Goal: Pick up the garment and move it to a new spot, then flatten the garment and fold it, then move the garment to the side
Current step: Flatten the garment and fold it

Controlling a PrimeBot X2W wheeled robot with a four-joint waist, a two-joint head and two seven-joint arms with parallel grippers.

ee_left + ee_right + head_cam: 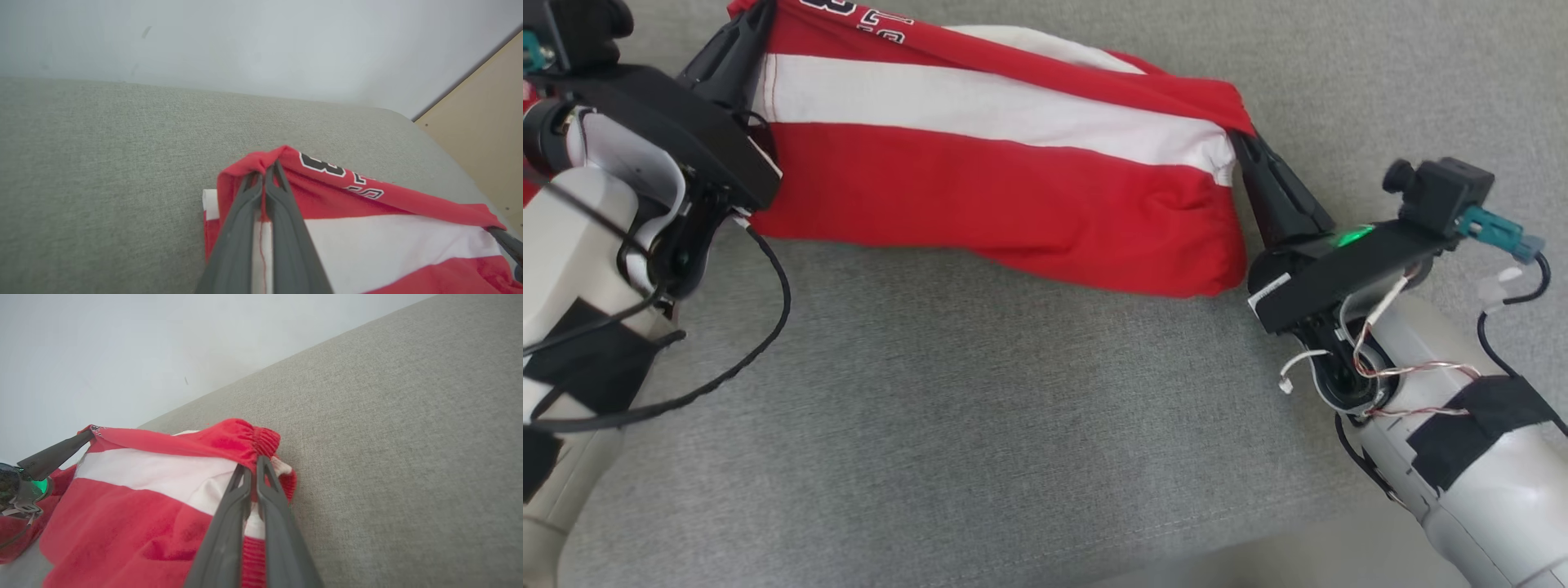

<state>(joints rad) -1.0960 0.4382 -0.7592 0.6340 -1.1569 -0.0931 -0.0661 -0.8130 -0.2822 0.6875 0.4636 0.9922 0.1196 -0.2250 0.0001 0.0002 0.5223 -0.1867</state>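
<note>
Now on the flatten/fold step, I judge: my left gripper (750, 33) and right gripper (1245, 147) each pinch a far corner of the red-and-white garment (980, 188), stretched between them over the grey cushion (980, 408). Next: open both grippers and let go of the corners

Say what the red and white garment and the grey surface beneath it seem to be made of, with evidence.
The red and white garment looks like soft matte knit fabric, perhaps cotton: it creases, sags and has a gathered ribbed edge. The grey surface looks like coarse matte woven upholstery cloth, with a flecked weave; fibre unclear.
</note>
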